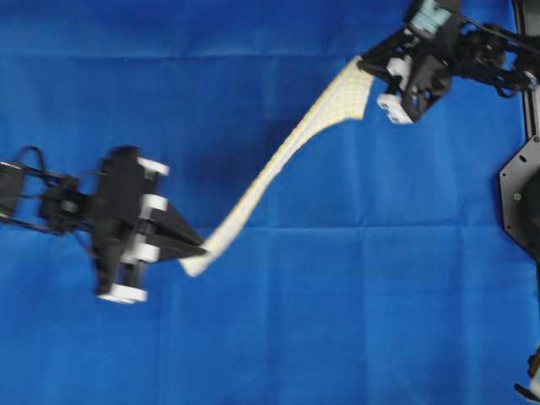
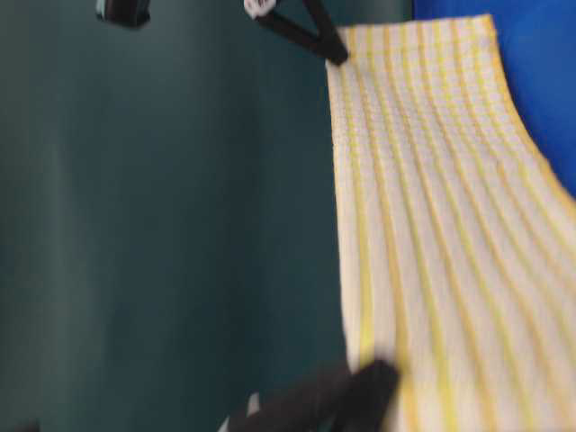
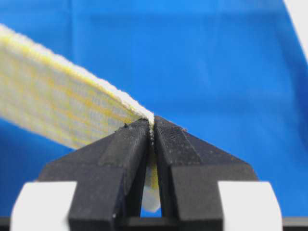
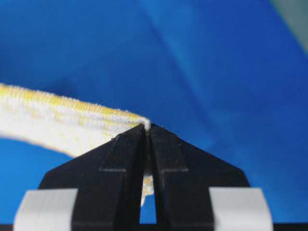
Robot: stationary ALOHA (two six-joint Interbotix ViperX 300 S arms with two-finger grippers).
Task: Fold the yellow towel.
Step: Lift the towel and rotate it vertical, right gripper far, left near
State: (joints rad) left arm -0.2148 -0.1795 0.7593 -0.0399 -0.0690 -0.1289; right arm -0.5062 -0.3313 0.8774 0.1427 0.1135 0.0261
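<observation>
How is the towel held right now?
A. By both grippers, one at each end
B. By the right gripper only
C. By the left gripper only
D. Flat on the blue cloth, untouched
A: the towel stretches between the left gripper and the right gripper, each with jaws shut on an end.

One camera looks straight down, one sits low at table level; my wrist cameras stare closely along my claws, all sharing the yellow towel (image 1: 287, 160).

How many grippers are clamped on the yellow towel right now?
2: the left gripper pinches the yellow towel at its lower-left end, the right gripper at its upper-right end.
</observation>
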